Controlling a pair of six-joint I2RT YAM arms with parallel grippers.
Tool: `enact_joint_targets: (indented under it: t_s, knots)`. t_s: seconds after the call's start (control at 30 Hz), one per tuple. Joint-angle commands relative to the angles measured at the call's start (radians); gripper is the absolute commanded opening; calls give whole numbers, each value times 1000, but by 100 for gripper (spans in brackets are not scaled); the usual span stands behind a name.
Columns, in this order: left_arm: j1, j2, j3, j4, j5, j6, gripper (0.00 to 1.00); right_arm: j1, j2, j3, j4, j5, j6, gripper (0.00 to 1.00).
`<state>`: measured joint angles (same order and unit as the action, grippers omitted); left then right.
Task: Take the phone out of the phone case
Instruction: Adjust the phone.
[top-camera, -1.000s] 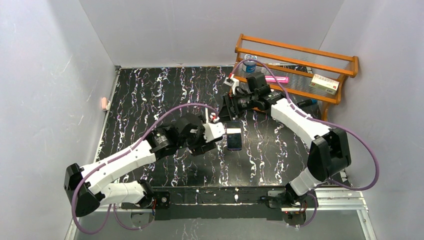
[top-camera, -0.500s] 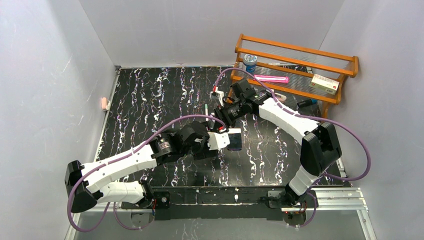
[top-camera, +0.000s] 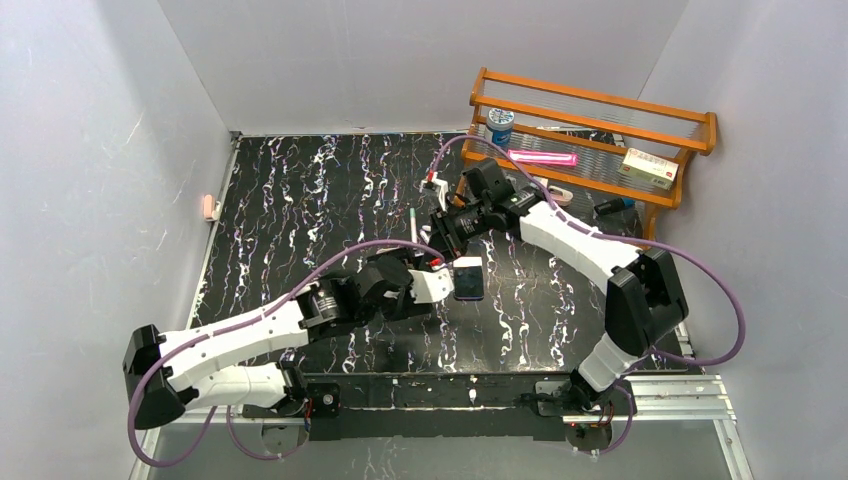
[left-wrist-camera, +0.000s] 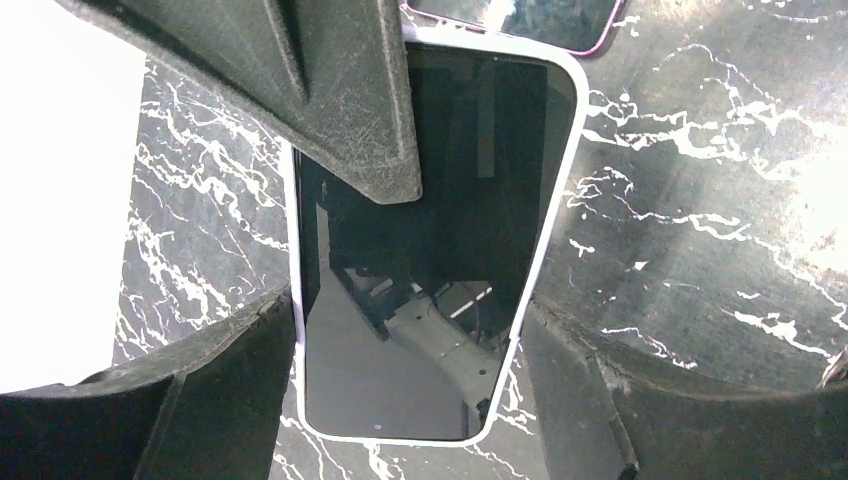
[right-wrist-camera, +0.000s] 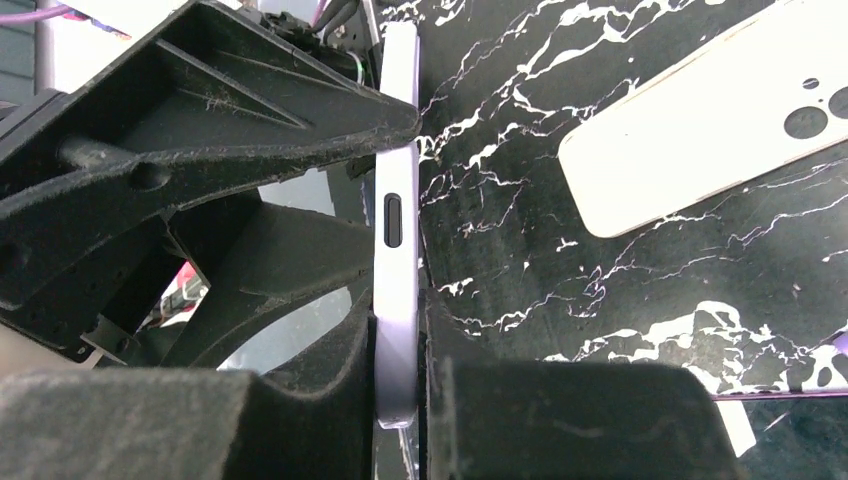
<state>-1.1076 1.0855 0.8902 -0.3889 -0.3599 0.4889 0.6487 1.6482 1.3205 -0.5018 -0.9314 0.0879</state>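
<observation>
A phone (left-wrist-camera: 430, 230) with a dark screen sits in a pale lavender case (left-wrist-camera: 556, 200). It is held above the table, its long edges between the left gripper's (left-wrist-camera: 405, 395) fingers (left-wrist-camera: 225, 380). In the right wrist view it stands edge-on as a lavender strip (right-wrist-camera: 398, 230), and the right gripper's (right-wrist-camera: 400, 395) pads press on both faces. One right finger (left-wrist-camera: 340, 100) lies across the screen. From above, both grippers meet mid-table, left (top-camera: 438, 280) and right (top-camera: 448, 240), and the held phone is mostly hidden between them.
A second phone with a purple rim (top-camera: 467, 280) lies flat beside the grippers. A white slab with camera holes (right-wrist-camera: 700, 150) also lies on the marbled table. A wooden rack (top-camera: 600, 110) at the back right holds a can, a pink item and a box.
The right arm moved a little closer to the left gripper, and its jaws closed on the phone's far end. The left gripper stayed almost in place, still gripping.
</observation>
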Motion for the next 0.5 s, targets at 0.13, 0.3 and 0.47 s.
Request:
enact_joint_targets:
  t_s: [0.13, 0.3, 0.47]
  knots:
    - [30, -102, -25, 159, -294, -209, 92, -43, -172, -208, 461, 216, 319, 1]
    - [157, -96, 17, 157, -184, -421, 95, -59, -261, -352, 706, 379, 471, 1]
    - [241, -117, -7, 243, -78, -671, 97, -62, -342, -487, 908, 506, 600, 1]
